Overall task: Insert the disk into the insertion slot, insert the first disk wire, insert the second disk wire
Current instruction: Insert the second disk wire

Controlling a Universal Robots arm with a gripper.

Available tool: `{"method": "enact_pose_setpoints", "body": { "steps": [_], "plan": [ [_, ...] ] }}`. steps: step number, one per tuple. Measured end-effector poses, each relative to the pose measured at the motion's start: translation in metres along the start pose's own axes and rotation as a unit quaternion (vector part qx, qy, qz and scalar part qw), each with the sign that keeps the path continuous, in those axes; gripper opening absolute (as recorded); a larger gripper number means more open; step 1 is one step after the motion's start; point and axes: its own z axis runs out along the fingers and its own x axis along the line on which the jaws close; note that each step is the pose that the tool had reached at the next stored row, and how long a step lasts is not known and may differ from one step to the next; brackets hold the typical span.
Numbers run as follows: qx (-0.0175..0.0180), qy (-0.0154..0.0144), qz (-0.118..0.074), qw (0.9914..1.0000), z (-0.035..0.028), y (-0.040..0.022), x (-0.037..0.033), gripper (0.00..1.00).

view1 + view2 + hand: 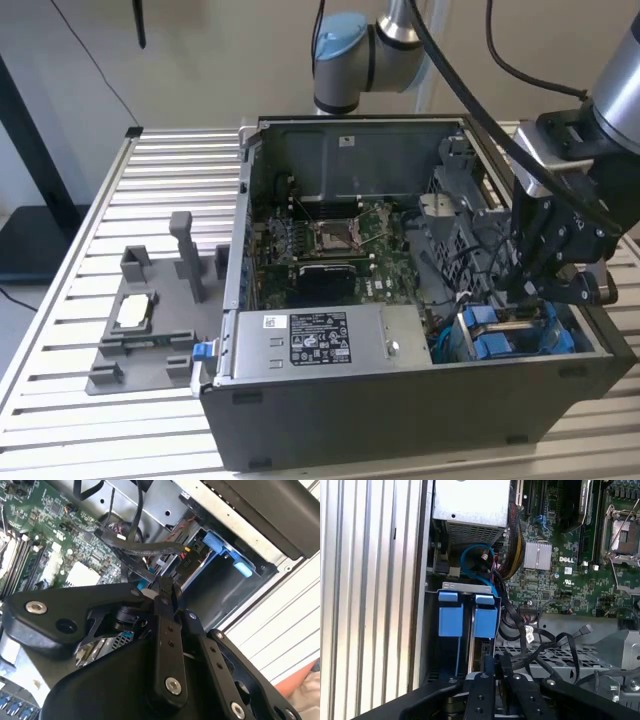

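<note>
The gripper (527,290) is low inside the open computer case (420,400), on the exterior view's right, fingers (162,592) clenched on a thin black wire (150,550), just above the blue-edged insertion slot (510,340).

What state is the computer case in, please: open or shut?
Open: the case has no side cover, and the motherboard inside shows.

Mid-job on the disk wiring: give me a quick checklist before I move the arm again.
1. Disk seated in the insertion slot: ok.
2. Tool inside the case, over the slot: ok.
3. Wire connections at the disk: cannot tell.
4. Loose black wires keeping away from the tool: not ok, they lie close beside it.
5. Blue cable apart from the tool: ok.
</note>
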Motion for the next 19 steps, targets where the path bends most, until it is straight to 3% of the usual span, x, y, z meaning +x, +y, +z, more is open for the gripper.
{"method": "enact_pose_setpoints", "body": {
  "steps": [4, 13, 19],
  "plan": [
    [0.0016, -0.0022, 0.011, 0.99993, 0.0037, -0.0003, 0.0009, 0.16],
    [0.0017, -0.0031, 0.011, 0.99993, 0.0064, -0.0020, 0.0056, 0.16],
    [0.0018, -0.0060, 0.011, 0.99992, 0.0090, -0.0021, 0.0060, 0.16]
  ]
}}
